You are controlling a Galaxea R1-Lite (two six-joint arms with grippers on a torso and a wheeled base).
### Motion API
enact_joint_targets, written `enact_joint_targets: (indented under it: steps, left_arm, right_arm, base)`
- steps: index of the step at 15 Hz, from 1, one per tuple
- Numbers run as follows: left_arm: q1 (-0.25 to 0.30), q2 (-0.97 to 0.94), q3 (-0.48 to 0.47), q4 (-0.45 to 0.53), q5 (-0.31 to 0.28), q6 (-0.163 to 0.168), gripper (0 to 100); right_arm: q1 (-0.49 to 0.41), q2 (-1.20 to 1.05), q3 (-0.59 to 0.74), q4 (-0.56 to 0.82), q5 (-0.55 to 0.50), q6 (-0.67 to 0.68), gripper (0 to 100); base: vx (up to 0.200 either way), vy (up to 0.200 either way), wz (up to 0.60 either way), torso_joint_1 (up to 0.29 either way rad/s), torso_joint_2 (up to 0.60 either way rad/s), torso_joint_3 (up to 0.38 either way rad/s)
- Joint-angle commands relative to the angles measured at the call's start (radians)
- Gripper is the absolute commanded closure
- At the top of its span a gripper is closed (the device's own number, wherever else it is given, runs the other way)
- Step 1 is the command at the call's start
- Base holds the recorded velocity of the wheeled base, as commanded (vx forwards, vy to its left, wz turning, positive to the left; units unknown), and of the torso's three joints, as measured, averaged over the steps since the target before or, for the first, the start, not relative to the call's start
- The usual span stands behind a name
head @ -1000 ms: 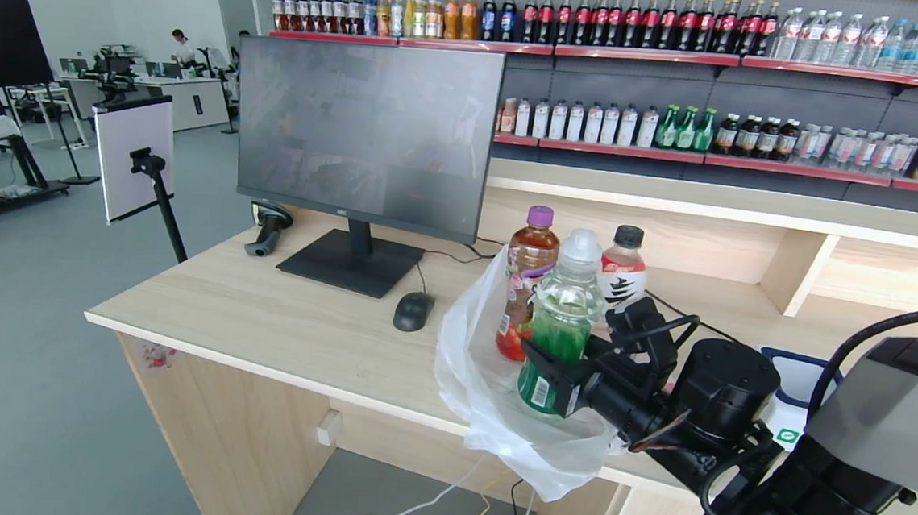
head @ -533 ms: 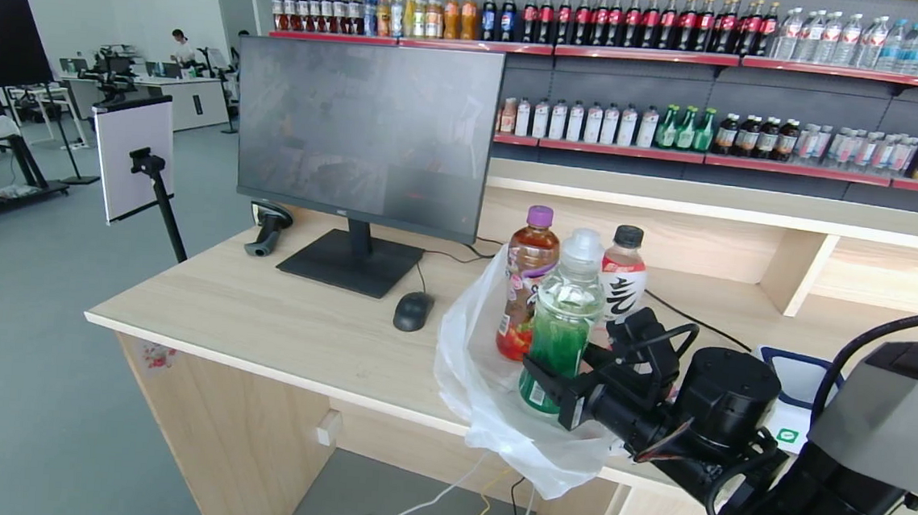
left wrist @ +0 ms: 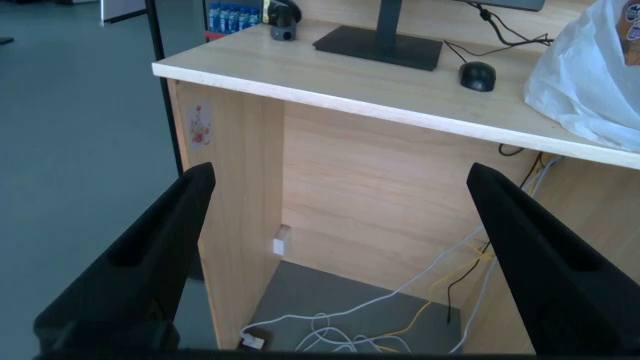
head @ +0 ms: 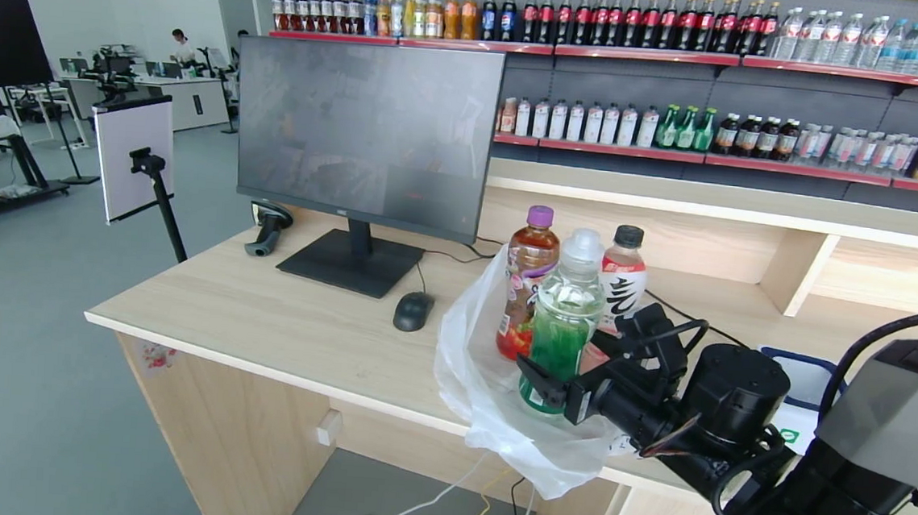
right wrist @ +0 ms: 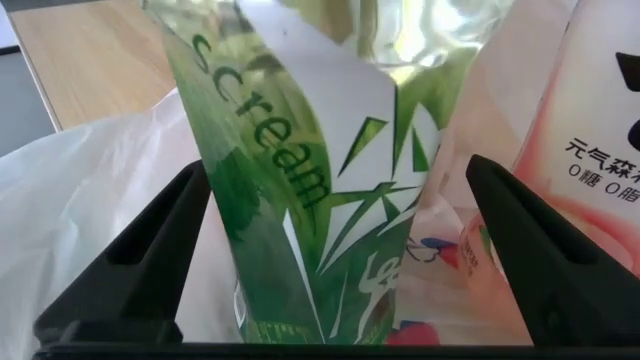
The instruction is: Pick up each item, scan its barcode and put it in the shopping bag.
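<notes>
**Release of an item into the bag.** Over the past second the right gripper (head: 557,360) has opened fully. The green bottle (head: 564,321), clear plastic with a green label and a pale translucent cap, has kept its place. It stands upright on the light wooden desk (head: 261,308), inside the open mouth of the translucent white plastic shopping bag (head: 464,355).

In the right wrist view the right gripper (right wrist: 335,170) is spread. Its black fingers (right wrist: 130,260) stand on either side of the green bottle (right wrist: 300,150), and the shopping bag (right wrist: 80,180) shows through the gap on one side; nothing is pinched.

Close beside the green bottle stand an amber-red bottle with a purple cap (head: 529,270) and a white-and-pink bottle with a black cap (head: 625,279). Both appear to sit in the same bag.

The left gripper (left wrist: 340,170), likewise spread and holding nothing, hangs low in front of the desk (left wrist: 350,100).

A black handheld scanner (head: 269,228) rests at the far left of the desk beside the dark flat monitor (head: 367,134). A black mouse (head: 412,311) lies between monitor and bag.

**Judgement:** bagging of this bottle looks complete, and the release frees the right arm. With three bottles standing in the bag, the task looks well advanced.

**Caution:** the fingers flank the bottle closely, so a sideways pull could tip it.
</notes>
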Motion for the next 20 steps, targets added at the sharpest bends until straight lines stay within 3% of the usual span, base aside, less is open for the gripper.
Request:
enact_joint_targets:
  steps: [1,5,10,12,14,18,20]
  left_arm:
    - [0.000,0.000,0.000,0.000,0.000,0.000,0]
    - [0.000,0.000,0.000,0.000,0.000,0.000,0]
    - [0.000,0.000,0.000,0.000,0.000,-0.002,0]
    - [0.000,0.000,0.000,0.000,0.000,0.000,0]
    - [0.000,0.000,0.000,0.000,0.000,-0.002,0]
    - [0.000,0.000,0.000,0.000,0.000,-0.002,0]
    - [0.000,0.000,0.000,0.000,0.000,-0.002,0]
  right_arm:
    - [0.000,-0.031,0.015,-0.002,0.000,0.000,0]
    - [-0.015,-0.163,0.119,-0.002,0.000,0.000,0]
    - [-0.098,-0.617,0.498,-0.002,0.002,0.041,0]
    - [-0.124,-0.774,0.498,0.041,-0.020,0.047,0]
    - [-0.132,-0.938,0.498,0.246,-0.059,0.081,0]
    - [-0.129,-1.479,0.496,0.986,-0.056,-0.031,0]
    - [-0.127,-1.711,0.498,1.280,-0.056,-0.039,0]
  base:
    - [0.000,0.000,0.00,0.000,0.00,0.000]
    - [0.000,0.000,0.00,0.000,0.00,0.000]
    - [0.000,0.000,0.00,0.000,0.00,0.000]
    - [0.000,0.000,0.00,0.000,0.00,0.000]
    - [0.000,0.000,0.00,0.000,0.00,0.000]
    - [0.000,0.000,0.00,0.000,0.00,0.000]
    - [0.000,0.000,0.00,0.000,0.00,0.000]
